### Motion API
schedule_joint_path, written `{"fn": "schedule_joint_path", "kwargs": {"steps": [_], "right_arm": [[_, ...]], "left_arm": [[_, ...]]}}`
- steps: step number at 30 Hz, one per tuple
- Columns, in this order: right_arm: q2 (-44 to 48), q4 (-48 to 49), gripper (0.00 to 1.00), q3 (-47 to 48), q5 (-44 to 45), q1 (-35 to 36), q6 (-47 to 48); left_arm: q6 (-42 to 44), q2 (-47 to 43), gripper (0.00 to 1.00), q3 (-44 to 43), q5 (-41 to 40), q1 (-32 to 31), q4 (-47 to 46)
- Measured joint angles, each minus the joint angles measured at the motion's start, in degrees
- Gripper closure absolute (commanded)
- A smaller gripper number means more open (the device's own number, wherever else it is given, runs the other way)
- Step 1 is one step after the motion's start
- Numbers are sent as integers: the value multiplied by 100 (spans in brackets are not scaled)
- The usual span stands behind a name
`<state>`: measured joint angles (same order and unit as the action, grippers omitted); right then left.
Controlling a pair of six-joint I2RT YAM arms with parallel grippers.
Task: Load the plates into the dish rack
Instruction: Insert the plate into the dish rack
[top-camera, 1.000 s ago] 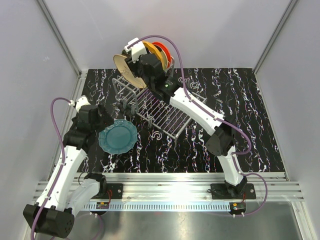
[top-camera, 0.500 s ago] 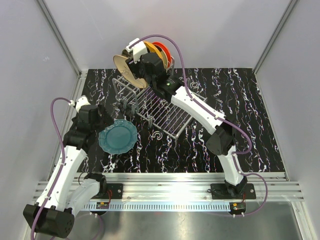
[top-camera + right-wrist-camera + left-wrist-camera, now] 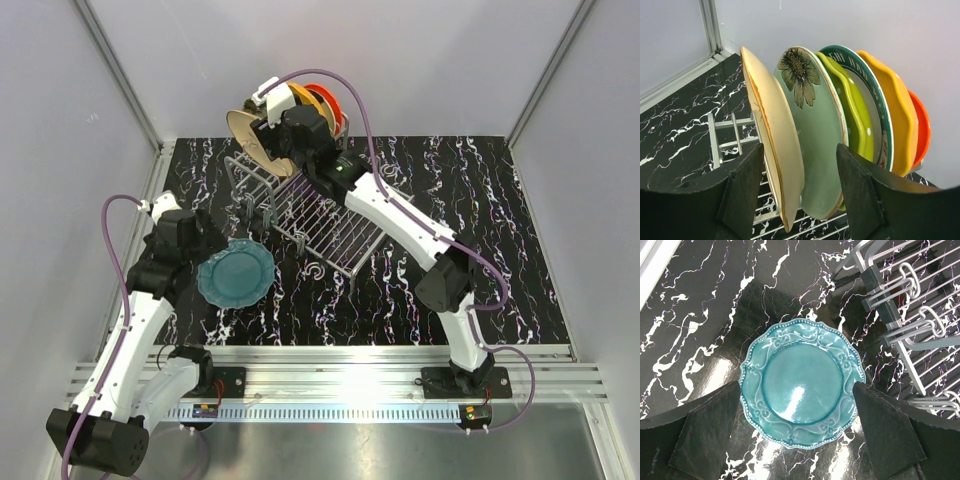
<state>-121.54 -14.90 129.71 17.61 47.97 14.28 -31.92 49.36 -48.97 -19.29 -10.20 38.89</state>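
Note:
The teal plate (image 3: pixel 235 275) (image 3: pixel 801 399) lies flat on the black marbled table, left of the dish rack (image 3: pixel 320 225) (image 3: pixel 910 315). My left gripper (image 3: pixel 212 248) (image 3: pixel 796 385) hovers over it, open, one finger on each side of its near rim. Several plates stand upright in the rack's raised back section: cream (image 3: pixel 772 145), floral pale green (image 3: pixel 815 130), lime green (image 3: pixel 852 120), teal-rimmed (image 3: pixel 875 110), yellow-orange (image 3: pixel 895 115), red-orange (image 3: pixel 920 127). My right gripper (image 3: pixel 280 135) (image 3: pixel 799 147) is open, straddling the cream and pale green plates with gaps on both sides.
The rack's flat grid tray (image 3: pixel 335 240) slants toward the table's middle, with cup hooks (image 3: pixel 920 325) on the side near the teal plate. Grey enclosure walls (image 3: pixel 120 80) stand close behind the rack. An aluminium rail (image 3: pixel 350 365) runs along the near edge.
The right gripper's jaws have spread wider around the cream plate, which stays standing in the rack. The left arm and the teal plate have not moved.

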Motion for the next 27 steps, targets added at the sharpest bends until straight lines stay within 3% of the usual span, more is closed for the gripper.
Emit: {"fn": "schedule_joint_path", "kwargs": {"steps": [13,23,27], "right_arm": [[1165,-24,24,-778,-111,208,-85],[2924,197,34,-3355,-306,586,-1134],[3679,544,37,-4649,-262,876,-1843]], "left_arm": [[20,0,1,0,-13,0,2],[42,4,1,0,-57,70,20],[48,31,8,0,-74,177,39]]}}
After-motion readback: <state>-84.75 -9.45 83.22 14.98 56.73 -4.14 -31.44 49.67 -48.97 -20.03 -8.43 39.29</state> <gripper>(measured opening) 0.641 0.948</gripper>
